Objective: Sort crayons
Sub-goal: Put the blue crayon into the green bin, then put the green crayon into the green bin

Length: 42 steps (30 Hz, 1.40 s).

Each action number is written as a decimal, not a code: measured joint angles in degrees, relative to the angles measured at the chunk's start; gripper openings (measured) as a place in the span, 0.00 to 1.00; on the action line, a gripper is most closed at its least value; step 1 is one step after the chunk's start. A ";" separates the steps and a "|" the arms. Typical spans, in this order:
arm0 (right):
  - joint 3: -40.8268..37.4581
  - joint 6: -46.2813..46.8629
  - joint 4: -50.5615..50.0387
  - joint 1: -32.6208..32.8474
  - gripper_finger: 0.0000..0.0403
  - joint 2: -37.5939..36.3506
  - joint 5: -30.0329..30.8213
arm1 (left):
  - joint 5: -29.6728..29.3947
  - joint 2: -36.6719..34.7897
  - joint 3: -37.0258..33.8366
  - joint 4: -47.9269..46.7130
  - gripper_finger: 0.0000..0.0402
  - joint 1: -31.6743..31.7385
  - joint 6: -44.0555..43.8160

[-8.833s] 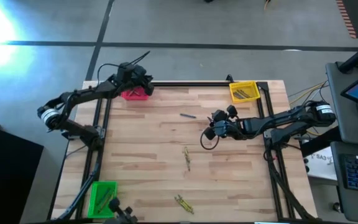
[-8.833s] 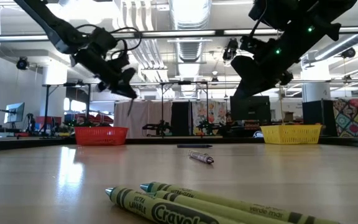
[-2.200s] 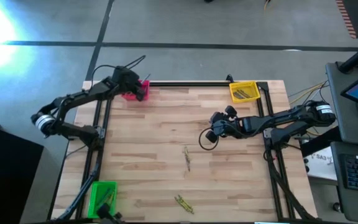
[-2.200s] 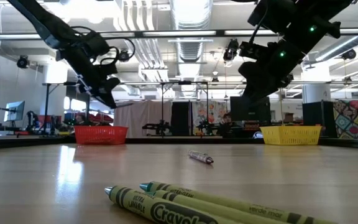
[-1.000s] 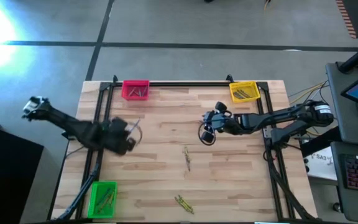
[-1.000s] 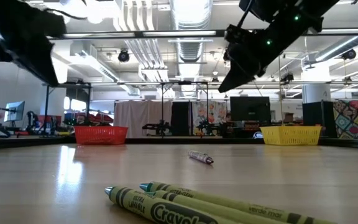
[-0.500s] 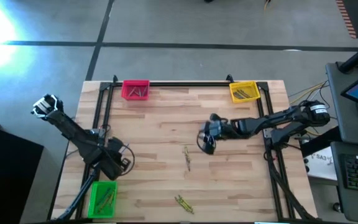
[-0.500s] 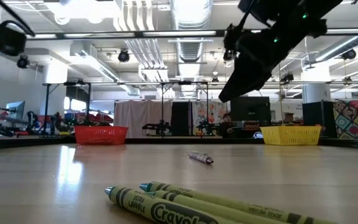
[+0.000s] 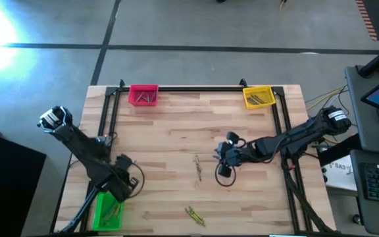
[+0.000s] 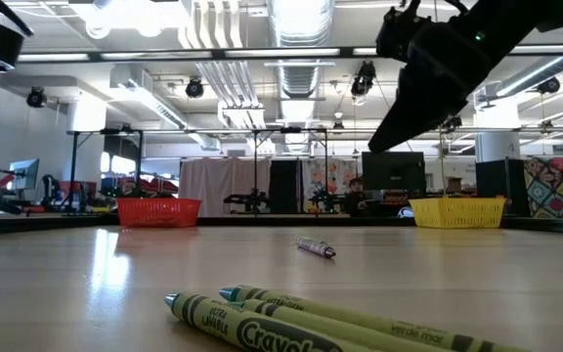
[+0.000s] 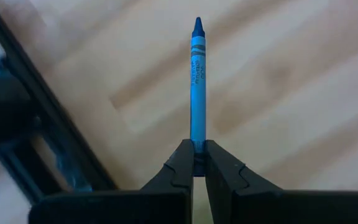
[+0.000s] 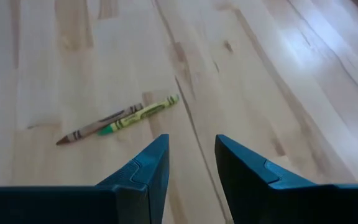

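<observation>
Half a second ago the left gripper (image 9: 125, 186) was a little farther up the desk's (image 9: 176, 138) left side; now it has dropped to just above the green bin (image 9: 108, 210) at the near left corner, and the left arm has swung out of the low view almost entirely. The right gripper (image 9: 224, 172) has also shifted, coming toward the near side and down, so it now sits just right of the mid-desk crayon pair (image 9: 198, 167). In the left wrist view the fingers (image 11: 180, 167) are closed tight on the butt end of a blue crayon (image 11: 196, 87), which sticks straight out ahead of them over bare wood and a dark frame rail. In the right wrist view the right fingers (image 12: 149, 163) stand apart with nothing between them; a brown crayon (image 12: 98, 130) and a green-yellow crayon (image 12: 140, 115) lie partly side by side and touching on the desk, ahead of the tips and well clear of them. Another cluster of olive crayons (image 9: 194, 215) lies near the front edge, close to the low camera (image 10: 291, 323). The pink bin (image 9: 143, 95) and yellow bin (image 9: 258, 97) sit at the far corners, each with crayons inside, and the green bin holds some too.
</observation>
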 joint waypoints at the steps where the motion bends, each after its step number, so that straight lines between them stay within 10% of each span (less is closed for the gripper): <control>1: 0.00 0.36 -0.18 0.30 0.31 0.00 0.00 | 1.54 0.98 0.99 0.00 0.00 -0.64 0.36; 10: 0.00 1.75 -1.01 1.22 0.31 0.00 0.23 | 12.61 7.53 12.09 0.14 0.00 -12.16 -1.92; 24: 0.00 1.72 -0.60 1.19 0.31 -0.04 1.01 | 13.02 14.83 20.92 6.66 0.01 -23.74 -19.95; 38: 0.02 5.16 -0.18 1.06 0.31 0.92 0.85 | 11.35 19.98 27.04 -7.42 0.42 -23.29 -16.77; 42: -0.01 5.18 0.09 1.06 0.31 3.69 0.85 | -2.78 18.78 26.61 -14.41 0.49 -22.92 -15.61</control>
